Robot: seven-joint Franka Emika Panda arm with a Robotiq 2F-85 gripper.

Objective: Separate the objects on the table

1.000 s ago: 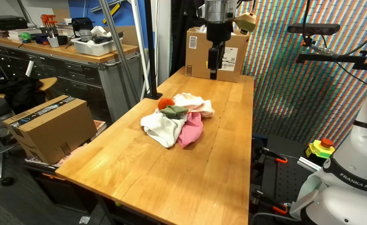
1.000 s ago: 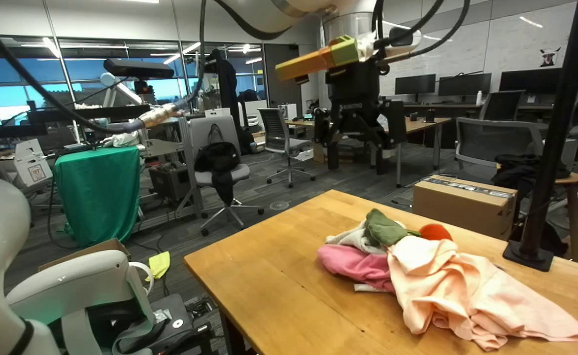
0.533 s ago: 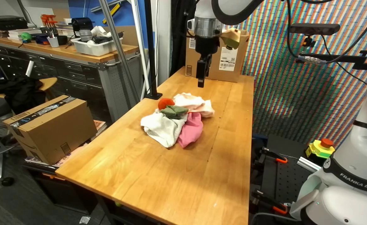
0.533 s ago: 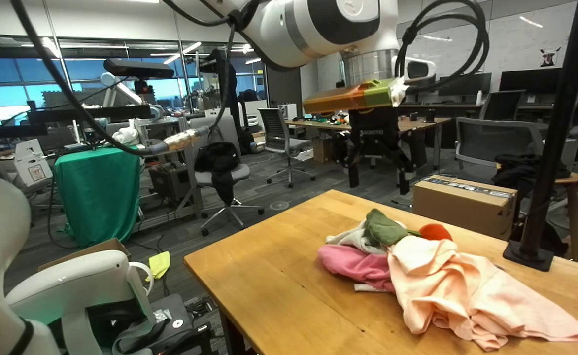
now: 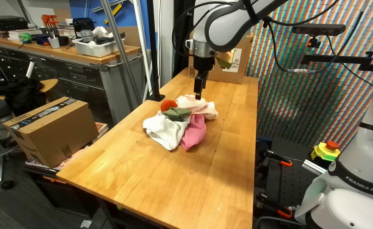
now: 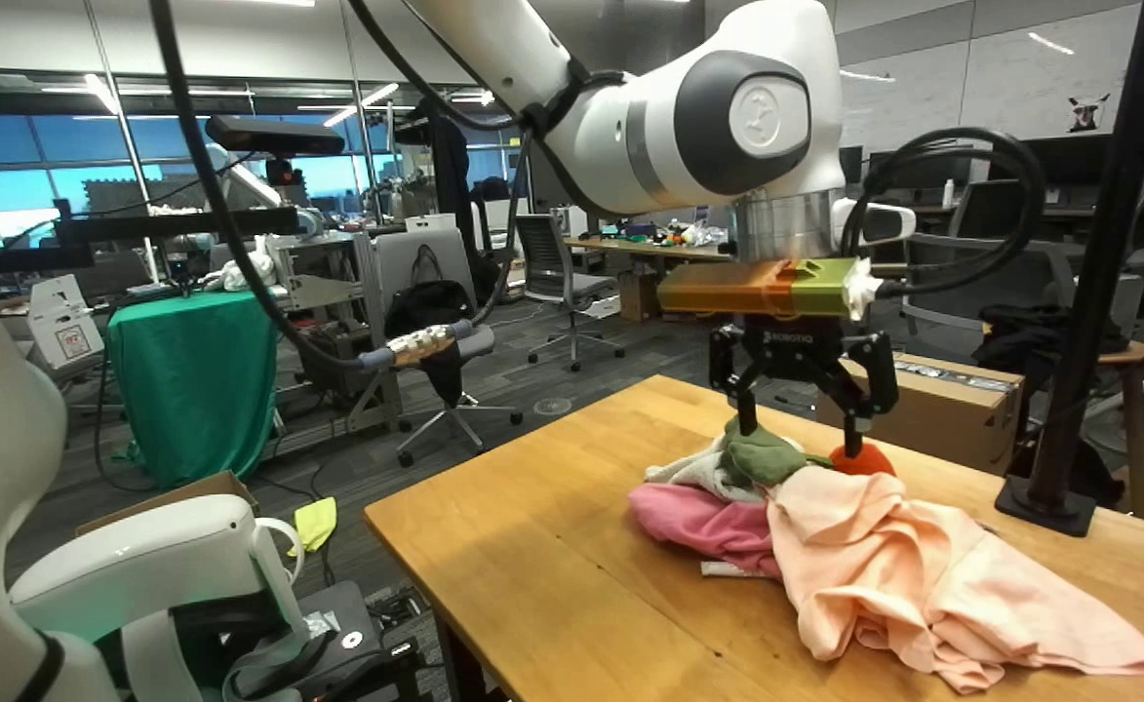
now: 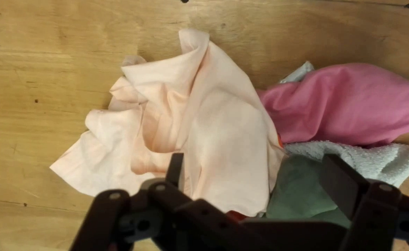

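A bunched pile of soft objects lies on the wooden table [image 5: 161, 178]. A peach cloth [image 6: 923, 575] spreads crumpled on one side, also seen in the wrist view [image 7: 228, 139]. A pink cloth [image 6: 703, 522] lies beside it, and a white cloth [image 5: 167, 130] shows next to the pink one. A green soft object [image 6: 762, 453] sits on top of the white cloth. A red-orange round object [image 5: 168, 106] lies behind the green one, mostly hidden in the wrist view. My gripper [image 6: 800, 444] is open and empty above the pile; in the wrist view its fingers [image 7: 254, 158] appear over the peach cloth and the green object.
A black post with a base plate [image 6: 1045, 507] stands on the table edge close to the pile. A large cardboard box [image 5: 216, 71] stands at the table's far end. Another cardboard box [image 6: 923, 405] sits off the table. A black cable loops along the arm.
The arm has come down and across toward the pile; the gripper is now just above the cloths, still open. The objects have not moved.
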